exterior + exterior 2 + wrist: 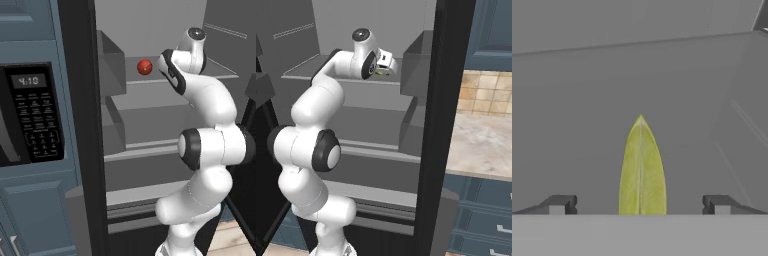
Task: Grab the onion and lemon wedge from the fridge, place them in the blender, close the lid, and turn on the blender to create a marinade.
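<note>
Lemon wedge (641,170) between wide-open gripper (639,204) fingertips

Glossy red onion (144,66), matt yellow-green lemon wedge (641,170), smooth matt grey fridge (150,117) shelves

Lemon wedge (641,170) between wide-apart jaws — untouched

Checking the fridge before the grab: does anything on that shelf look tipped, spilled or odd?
Nothing stands out. The onion sits whole on the fridge shelf, and the lemon wedge lies centred between the open gripper tips, untouched. No spill visible.
</note>
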Tool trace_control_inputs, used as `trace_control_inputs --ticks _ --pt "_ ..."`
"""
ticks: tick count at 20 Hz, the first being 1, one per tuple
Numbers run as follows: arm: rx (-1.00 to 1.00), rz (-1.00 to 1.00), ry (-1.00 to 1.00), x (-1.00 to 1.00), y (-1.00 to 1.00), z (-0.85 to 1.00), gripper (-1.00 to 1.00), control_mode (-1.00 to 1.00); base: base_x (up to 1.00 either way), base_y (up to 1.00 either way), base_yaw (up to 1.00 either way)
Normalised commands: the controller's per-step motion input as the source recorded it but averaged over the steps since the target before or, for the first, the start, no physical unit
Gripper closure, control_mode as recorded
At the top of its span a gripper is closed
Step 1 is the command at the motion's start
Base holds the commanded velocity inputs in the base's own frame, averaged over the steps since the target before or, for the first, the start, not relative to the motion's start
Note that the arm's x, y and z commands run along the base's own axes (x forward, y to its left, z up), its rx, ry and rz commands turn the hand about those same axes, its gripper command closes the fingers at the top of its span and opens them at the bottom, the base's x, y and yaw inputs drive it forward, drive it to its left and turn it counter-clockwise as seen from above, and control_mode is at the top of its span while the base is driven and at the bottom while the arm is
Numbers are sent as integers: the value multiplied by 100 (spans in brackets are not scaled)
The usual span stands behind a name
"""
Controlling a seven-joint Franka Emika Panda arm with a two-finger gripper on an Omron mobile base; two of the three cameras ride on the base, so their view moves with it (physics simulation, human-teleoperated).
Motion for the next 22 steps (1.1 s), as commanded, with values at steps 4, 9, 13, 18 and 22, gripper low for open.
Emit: trace_control_inputs --ticks 4,9,13,18,22 --pt "0 0 0 2 0 -14 -100 -100 0 0 0" --pt "0 0 1 0 0 -15 -100 -100 0 0 0" --pt "0 0 2 0 0 -18 -100 -100 0 0 0" --pt "0 0 1 0 0 -24 100 -100 0 0 0" --pt "0 0 0 0 0 -28 100 -100 0 0 0"
